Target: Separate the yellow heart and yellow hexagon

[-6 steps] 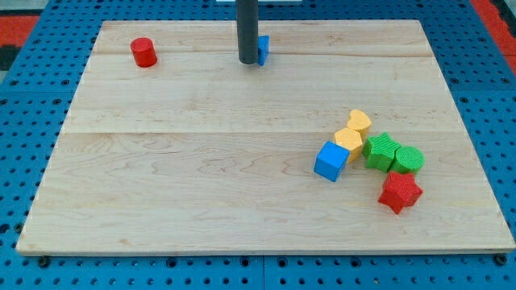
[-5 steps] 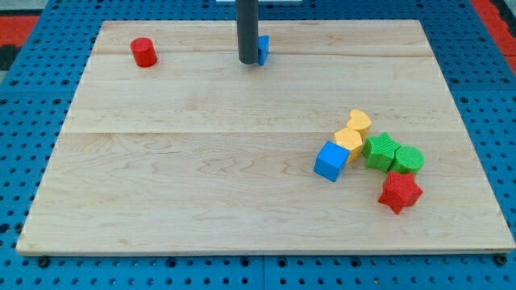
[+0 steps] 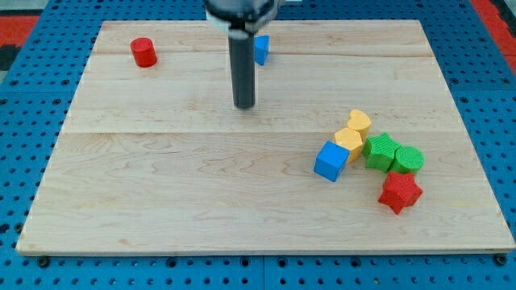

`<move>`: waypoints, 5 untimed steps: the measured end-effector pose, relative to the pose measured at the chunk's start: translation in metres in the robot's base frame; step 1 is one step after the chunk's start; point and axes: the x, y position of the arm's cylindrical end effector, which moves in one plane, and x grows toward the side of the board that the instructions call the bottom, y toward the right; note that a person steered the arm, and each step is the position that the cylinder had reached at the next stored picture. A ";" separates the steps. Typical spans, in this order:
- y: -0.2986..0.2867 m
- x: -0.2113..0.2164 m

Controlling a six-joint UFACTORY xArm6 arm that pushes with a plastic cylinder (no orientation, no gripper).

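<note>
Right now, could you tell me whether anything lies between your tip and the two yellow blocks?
Nothing visible does: bare board lies between my tip and the touching yellow heart and yellow hexagon; the blue cube sits below that line.

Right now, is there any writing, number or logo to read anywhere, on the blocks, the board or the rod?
None: no word, number or sign shows anywhere.
The board is bare wood.
The blocks, such as the yellow heart and yellow hexagon, are plain.
The rod down to my tip is unmarked.
</note>
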 end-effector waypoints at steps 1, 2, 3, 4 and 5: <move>0.000 0.073; 0.006 0.144; 0.017 0.195; 0.048 0.195; 0.084 0.195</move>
